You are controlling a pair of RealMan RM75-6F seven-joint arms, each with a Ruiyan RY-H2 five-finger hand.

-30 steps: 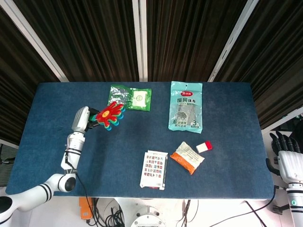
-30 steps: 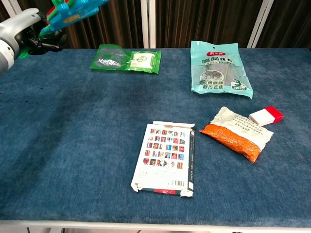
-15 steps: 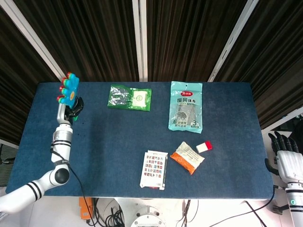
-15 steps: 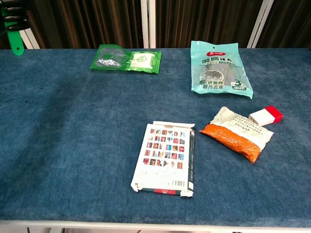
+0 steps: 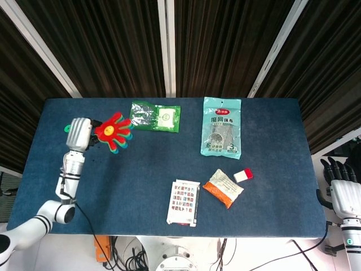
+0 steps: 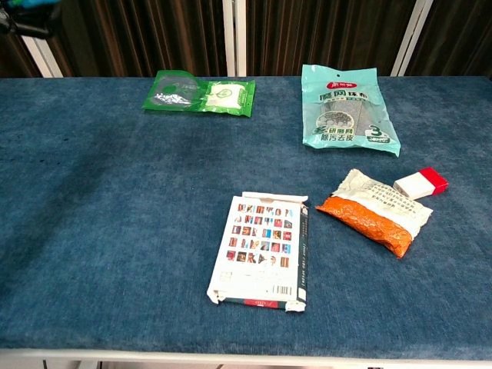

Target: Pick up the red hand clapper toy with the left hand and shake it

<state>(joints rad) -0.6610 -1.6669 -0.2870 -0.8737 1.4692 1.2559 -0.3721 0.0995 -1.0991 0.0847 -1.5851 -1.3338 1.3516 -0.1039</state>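
The red hand clapper toy (image 5: pixel 113 131), with teal and green layers behind its red palm, is held above the table's left rear part. My left hand (image 5: pixel 78 134) grips its handle from the left, raised off the cloth. In the chest view only a sliver of the toy (image 6: pixel 27 4) shows at the top left corner. My right hand (image 5: pixel 342 183) hangs off the table's right edge, low, fingers pointing forward, holding nothing.
On the blue table (image 5: pixel 135 186) lie a green packet (image 5: pixel 155 116) at the back, a teal pouch (image 5: pixel 221 134), a card box (image 5: pixel 184 202), an orange snack bag (image 5: pixel 223 188) and a small red-white box (image 5: pixel 243 175).
The left hand swung the clapper: from right of the hand to upright at the far left edge, and now back rightward with the red palm facing up.
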